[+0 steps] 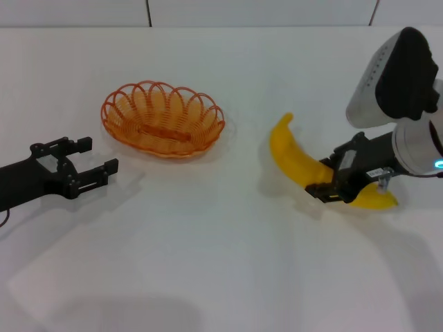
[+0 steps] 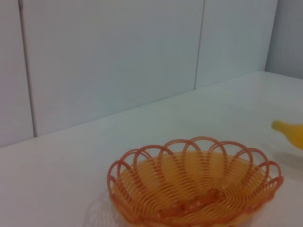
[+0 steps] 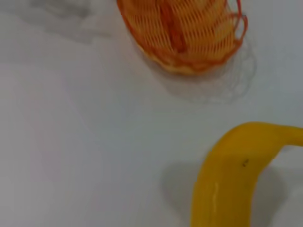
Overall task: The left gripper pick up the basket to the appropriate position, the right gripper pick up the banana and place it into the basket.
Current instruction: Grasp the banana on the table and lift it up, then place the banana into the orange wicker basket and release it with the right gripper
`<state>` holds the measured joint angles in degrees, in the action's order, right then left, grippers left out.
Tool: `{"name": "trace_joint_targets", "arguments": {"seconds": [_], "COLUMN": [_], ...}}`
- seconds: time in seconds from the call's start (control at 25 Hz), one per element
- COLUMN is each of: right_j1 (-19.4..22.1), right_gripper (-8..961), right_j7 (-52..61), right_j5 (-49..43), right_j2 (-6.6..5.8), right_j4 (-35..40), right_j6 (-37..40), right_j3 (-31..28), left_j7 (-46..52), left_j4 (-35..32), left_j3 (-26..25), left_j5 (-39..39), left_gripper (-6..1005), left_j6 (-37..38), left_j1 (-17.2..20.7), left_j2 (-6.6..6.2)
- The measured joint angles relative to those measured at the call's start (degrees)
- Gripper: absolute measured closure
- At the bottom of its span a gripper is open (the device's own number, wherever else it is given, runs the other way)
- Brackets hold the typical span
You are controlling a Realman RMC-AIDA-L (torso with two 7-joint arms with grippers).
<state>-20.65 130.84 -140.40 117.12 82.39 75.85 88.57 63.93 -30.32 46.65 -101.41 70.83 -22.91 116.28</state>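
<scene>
The orange wire basket (image 1: 205,135) stands on the white table, left of centre and towards the back. My left gripper (image 1: 102,155) rests low beside it at the left, open, a short gap from the rim, holding nothing. In the left wrist view the basket (image 2: 142,158) sits close ahead, with the banana (image 2: 289,132) tip at the edge. The yellow banana (image 1: 291,155) lies right of centre, one pointed end towards the basket. My right gripper (image 1: 327,176) is shut on its middle. The right wrist view shows the banana (image 3: 232,179) close up, with the basket (image 3: 189,33) beyond it.
A white tiled wall (image 2: 118,56) rises behind the table's far edge. Bare white tabletop (image 1: 208,249) stretches across the front and between basket and banana. The right arm's big white-grey housing (image 1: 391,76) hangs over the table's right side.
</scene>
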Motion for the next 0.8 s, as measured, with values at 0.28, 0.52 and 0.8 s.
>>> {"name": "trace_joint_targets", "arguments": {"seconds": [0.28,0.52,0.8], "right_j1": [0.43,-0.53,-6.52], "right_gripper": [473,474,474], "right_j7": [-6.74,-12.49,-13.40], "right_j5": [7.78,13.55,15.45], "right_j2": [-0.03,-0.01,0.05], "right_j4": [0.92,-0.94,-6.94], "right_j6": [-3.09,-9.82,-20.09], "right_j3": [0.03,2.32,8.10], "left_j7": [0.03,0.05,0.05], "left_j4": [0.00,0.00,0.00], "left_j3": [0.03,0.15,0.29], "left_j5": [0.09,0.32,0.42], "left_gripper": [275,275,275], "left_j6": [0.00,0.00,0.00], "left_j1": [0.01,-0.05,-0.17], "left_j2": [0.00,0.00,0.00]}}
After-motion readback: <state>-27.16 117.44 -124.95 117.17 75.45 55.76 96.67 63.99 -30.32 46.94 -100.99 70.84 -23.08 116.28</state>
